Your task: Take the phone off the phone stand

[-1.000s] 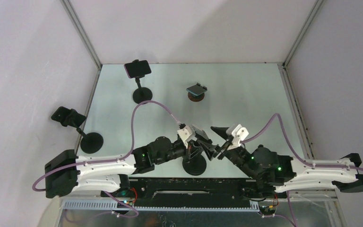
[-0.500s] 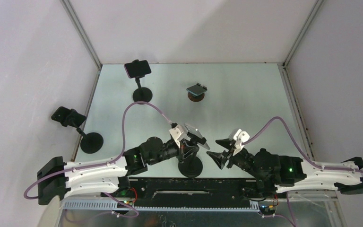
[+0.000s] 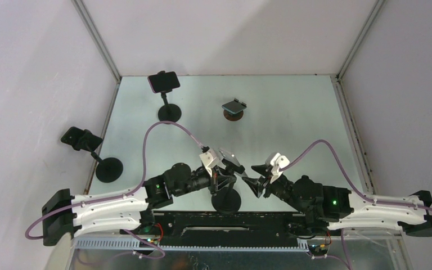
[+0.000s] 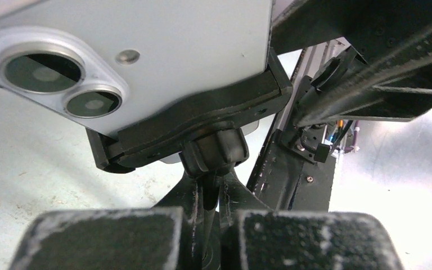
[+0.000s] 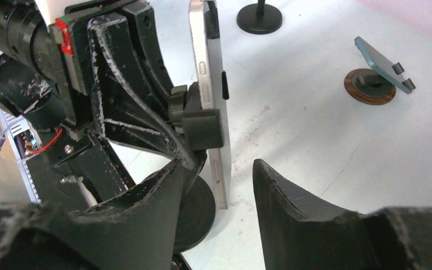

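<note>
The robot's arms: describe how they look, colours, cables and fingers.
The left arm and right arm have white shell links between black joint housings with green lights. A purple cable runs to each white wrist block. The black fingers are wedge-shaped, scuffed white along their edges.

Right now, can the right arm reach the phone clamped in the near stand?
Probably yes: the right gripper is open, the phone sits edge-on just ahead with nothing between; the left gripper holds the stand.

Bright, even light; left gripper blurred up close.
</note>
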`<state>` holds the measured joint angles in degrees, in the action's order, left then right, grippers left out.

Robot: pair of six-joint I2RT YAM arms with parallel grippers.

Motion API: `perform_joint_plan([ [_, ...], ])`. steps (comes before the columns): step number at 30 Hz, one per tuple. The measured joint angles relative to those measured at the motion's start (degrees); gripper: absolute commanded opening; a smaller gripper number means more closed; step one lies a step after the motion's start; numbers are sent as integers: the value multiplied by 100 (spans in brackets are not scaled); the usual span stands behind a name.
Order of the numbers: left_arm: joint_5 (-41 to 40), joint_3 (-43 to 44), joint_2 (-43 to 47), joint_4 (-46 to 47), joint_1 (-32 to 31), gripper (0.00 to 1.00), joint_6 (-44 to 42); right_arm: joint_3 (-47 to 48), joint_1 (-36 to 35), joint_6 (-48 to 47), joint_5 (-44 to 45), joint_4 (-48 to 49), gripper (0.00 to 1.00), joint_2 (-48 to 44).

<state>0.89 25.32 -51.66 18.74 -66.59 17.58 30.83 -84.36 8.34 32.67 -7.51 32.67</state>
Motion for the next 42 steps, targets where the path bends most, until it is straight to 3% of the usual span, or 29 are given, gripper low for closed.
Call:
perform_joint_plan([
  [22, 240, 79, 188, -4, -2, 0, 50, -203, 719, -22, -787, 717, 43, 321],
  [26, 361, 127, 153, -4, -7, 0, 55, -203, 785, -44, -901, 800, 31, 328],
  [29, 382, 160, 120, 7, -13, 0, 57, -203, 822, -101, -1062, 868, 6, 385],
  [31, 382, 166, 105, 4, -13, 0, 66, -203, 831, -170, -1099, 887, 0, 437],
  [42, 382, 166, 103, -59, -9, 0, 92, -251, 748, -328, -793, 1032, 0, 562],
])
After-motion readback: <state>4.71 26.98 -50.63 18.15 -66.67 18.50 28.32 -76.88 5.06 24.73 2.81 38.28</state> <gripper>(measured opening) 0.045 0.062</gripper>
